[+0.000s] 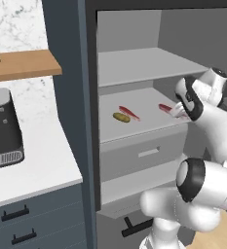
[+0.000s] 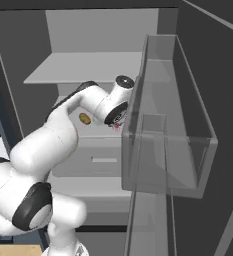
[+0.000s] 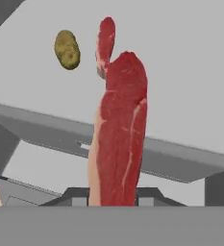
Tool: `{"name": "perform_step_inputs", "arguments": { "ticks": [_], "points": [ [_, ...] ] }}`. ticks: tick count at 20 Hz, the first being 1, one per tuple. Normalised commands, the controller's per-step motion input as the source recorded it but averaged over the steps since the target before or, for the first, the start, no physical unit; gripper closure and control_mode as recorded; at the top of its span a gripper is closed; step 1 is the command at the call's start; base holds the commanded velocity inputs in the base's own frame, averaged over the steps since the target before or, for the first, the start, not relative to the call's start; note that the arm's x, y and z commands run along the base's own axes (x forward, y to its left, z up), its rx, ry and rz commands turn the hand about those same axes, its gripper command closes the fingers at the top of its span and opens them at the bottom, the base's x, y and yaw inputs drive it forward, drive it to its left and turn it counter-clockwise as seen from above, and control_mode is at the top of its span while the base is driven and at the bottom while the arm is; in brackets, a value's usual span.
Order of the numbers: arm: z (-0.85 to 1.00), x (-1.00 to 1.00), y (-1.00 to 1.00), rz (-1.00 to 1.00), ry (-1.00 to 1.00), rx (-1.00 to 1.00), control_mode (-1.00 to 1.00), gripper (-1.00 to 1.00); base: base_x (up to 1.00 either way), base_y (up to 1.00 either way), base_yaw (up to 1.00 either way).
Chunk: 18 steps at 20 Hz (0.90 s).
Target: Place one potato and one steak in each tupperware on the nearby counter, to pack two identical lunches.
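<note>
We see the gripper (image 1: pixel 181 111) clamped on a steak (image 3: pixel 118 139), lifted just above the fridge shelf (image 1: pixel 149 104). Judged thin, floppy, slick; we grip mid-strip. The potato (image 1: pixel 121 117) and second steak (image 1: pixel 128 113) lie on that shelf.

The arm (image 1: pixel 202 185) at the lower right of the left base view is glossy white, built of fat rounded segments. Black bands ring its joints, and a round grey cap (image 2: pixel 123 81) with a dark rim closes one wrist joint at the upper middle of the right base view.
</note>
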Motion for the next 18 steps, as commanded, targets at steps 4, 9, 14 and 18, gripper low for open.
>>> {"name": "perform_step_inputs", "arguments": {
  "ticks": [4, 9, 14, 18],
  "points": [
    [0.63, -0.93, 0.38, -0.06, 0.49, -0.09, -1.00, 1.00, 0.00, 0.00, 0.00],
    [0.14, -1.00, 0.40, -0.01, 0.28, -0.05, -1.00, 1.00, 0.00, 0.00, 0.00],
    [-0.01, -0.96, 0.09, 0.00, 0.00, 0.00, -1.00, 1.00, 0.00, 0.00, 0.00],
    [0.00, -0.84, 0.00, 0.00, 0.01, 0.00, -1.00, 1.00, 0.00, 0.00, 0.00]
  ]
}}
